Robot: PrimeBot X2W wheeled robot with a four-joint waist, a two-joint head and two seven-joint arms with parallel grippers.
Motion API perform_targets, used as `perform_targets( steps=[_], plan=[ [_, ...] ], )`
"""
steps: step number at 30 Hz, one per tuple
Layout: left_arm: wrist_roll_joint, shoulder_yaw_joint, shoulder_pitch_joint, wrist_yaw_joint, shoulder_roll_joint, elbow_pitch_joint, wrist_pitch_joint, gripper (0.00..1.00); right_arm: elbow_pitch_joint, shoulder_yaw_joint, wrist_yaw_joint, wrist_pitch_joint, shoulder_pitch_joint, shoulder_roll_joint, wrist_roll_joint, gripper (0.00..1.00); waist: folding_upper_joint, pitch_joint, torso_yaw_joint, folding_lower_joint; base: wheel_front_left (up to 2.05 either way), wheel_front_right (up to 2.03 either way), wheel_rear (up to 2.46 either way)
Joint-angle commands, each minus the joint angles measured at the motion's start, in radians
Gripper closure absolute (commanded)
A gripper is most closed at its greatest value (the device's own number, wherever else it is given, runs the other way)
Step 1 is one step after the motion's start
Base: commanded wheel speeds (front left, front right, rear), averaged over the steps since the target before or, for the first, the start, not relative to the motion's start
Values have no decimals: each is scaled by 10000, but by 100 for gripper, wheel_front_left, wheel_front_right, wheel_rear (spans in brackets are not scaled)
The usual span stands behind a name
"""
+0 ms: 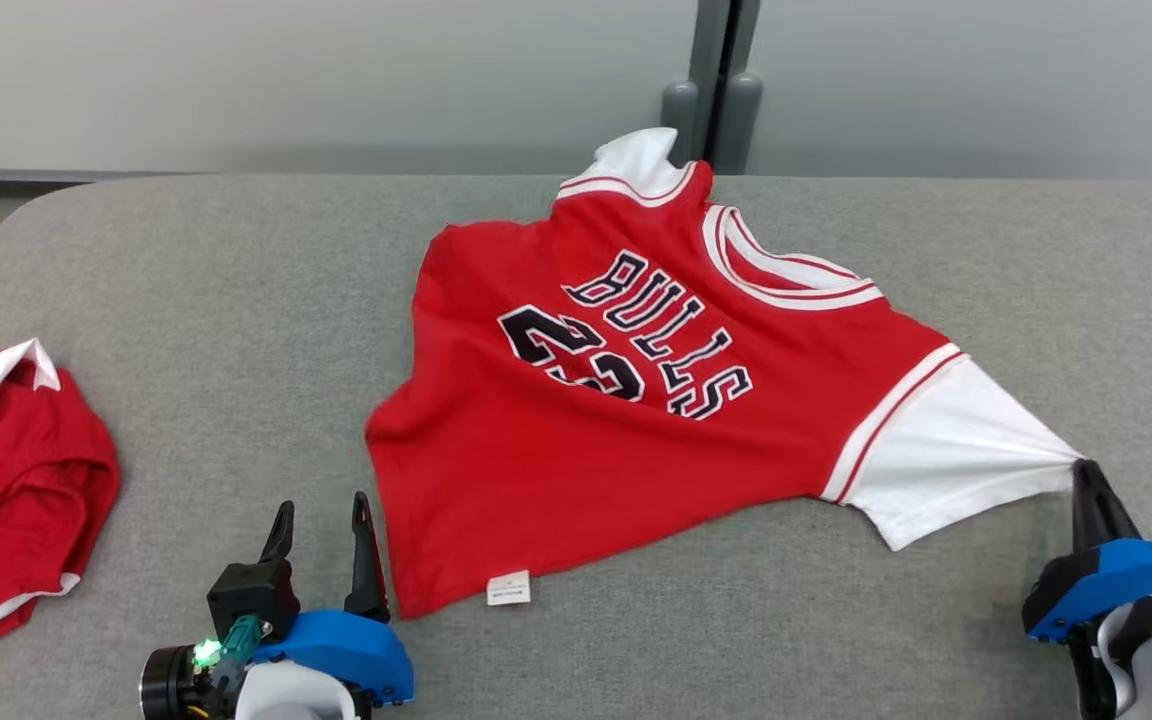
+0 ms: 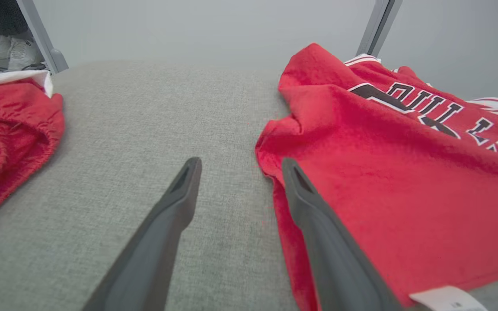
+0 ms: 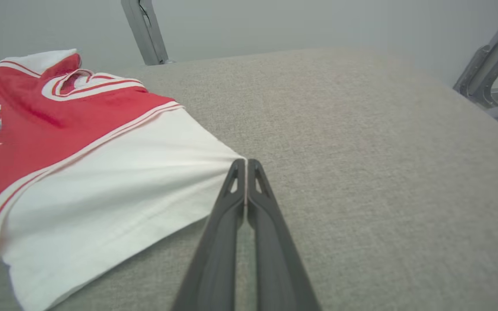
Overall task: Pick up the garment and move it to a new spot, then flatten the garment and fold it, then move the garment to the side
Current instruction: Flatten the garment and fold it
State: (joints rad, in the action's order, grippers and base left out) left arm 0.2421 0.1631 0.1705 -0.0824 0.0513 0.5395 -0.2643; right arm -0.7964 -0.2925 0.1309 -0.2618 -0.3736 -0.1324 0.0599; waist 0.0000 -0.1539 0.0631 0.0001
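A red basketball jersey (image 1: pixel 636 400) (image 2: pixel 383 181) (image 3: pixel 59 129) with "BULLS" and a dark number across it lies face up near the middle of a grey fabric-covered table (image 1: pixel 186 280), rumpled, its collar toward the far edge and its hem toward the robot. The right gripper (image 1: pixel 1086 470) (image 3: pixel 246 160) reaches in low from the lower right, its two dark fingers pressed together on the tip of the jersey's white sleeve (image 1: pixel 946 450) (image 3: pixel 123 172), and the cloth is drawn out to a taut point with creases running back toward the red body. The left gripper (image 1: pixel 323 502) (image 2: pixel 240 163) sits low at the near edge by the jersey's lower left corner, pointing away from the robot with its fingers spread apart and nothing between them. One finger lies along the red edge and the other is over bare table; whether either touches the cloth cannot be told. A small white label (image 1: pixel 508 588) (image 2: pixel 443 298) shows at the hem just beside that gripper. Well apart at the table's left edge lies a second red garment (image 1: pixel 16 480) (image 2: pixel 7 129) with white trim, bunched up.
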Motion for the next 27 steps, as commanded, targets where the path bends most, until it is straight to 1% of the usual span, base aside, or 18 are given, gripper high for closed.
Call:
perform_targets(
  steps=[1,3,7,8,9,10,13,16,19,23,27],
  plan=[
    [-55,-43,-1,12,-10,12,-2,0,76,-161,-2,-46,163,-40,-100,100,0,152,-200,-1,0,0,0],
    [-61,-70,-23,20,-2,61,-2,0,145,-650,-2,-45,260,16,-342,100,0,190,-350,-1,0,0,0],
    [-131,-94,-118,69,-4,162,-2,0,141,-1021,-2,-45,431,221,-939,100,0,303,-580,-1,0,0,0],
    [-131,-106,-154,63,-7,179,-2,0,159,-1065,-2,-46,456,259,-1046,82,0,351,-625,-1,0,0,0],
    [-132,-115,-194,59,-6,201,-2,0,219,-1041,-2,-46,483,344,-1078,53,0,390,-656,-1,0,0,0],
    [-135,-132,-229,55,-6,221,-2,0,398,-896,-2,-49,520,411,-1224,0,0,437,-690,-1,0,0,0],
    [-172,-209,-343,34,-6,186,-2,0,1214,-590,-2,-48,662,604,-1229,0,0,606,-770,-1,0,0,0],
    [-256,-351,-520,29,-6,88,-2,0,2153,56,-1,-46,878,774,-1010,0,0,786,-827,-1,0,0,0],
    [-358,-455,-701,20,-7,-50,-2,0,2940,736,-1,-48,1131,792,-582,0,0,1009,-850,-1,0,0,0],
    [-450,-551,-931,60,-7,-163,-1,0,3406,1589,-1,-48,1452,803,130,0,0,1288,-833,-1,0,0,0],
    [-513,-540,-1103,99,-6,-247,-1,0,3222,2298,-1,-48,1761,811,329,0,0,1486,-772,-1,0,0,0]
  ],
)
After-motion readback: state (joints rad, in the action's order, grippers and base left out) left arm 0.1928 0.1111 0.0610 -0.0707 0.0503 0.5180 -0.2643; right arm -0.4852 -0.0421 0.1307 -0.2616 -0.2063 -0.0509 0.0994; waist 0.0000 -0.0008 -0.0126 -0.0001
